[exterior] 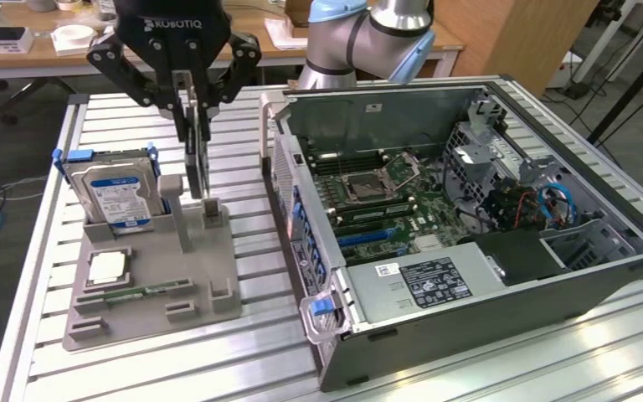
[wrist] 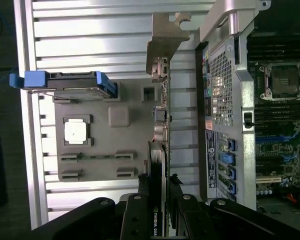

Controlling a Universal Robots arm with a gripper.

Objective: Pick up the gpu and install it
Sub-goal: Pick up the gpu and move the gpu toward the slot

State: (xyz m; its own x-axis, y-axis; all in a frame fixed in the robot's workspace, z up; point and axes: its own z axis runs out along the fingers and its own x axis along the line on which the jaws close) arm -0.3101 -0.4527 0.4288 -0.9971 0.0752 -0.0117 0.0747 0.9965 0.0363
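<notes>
- The gripper (exterior: pixel 193 126) is closed on the gpu (exterior: pixel 198 167), its fingers pinching the card's upper edge from both sides.
- The card hangs upright and edge-on over the grey holder tray (exterior: pixel 154 289), its lower end right at a post of the tray; I can't tell whether they touch.
- A hard drive (exterior: pixel 115 197) in a blue caddy stands in the tray just beside it.
- A processor chip (exterior: pixel 110 266) and memory stick (exterior: pixel 131 295) lie in the tray.
- The open computer case (exterior: pixel 589 276) sits towards the exterior view's right, motherboard (exterior: pixel 383 197) exposed.
</notes>
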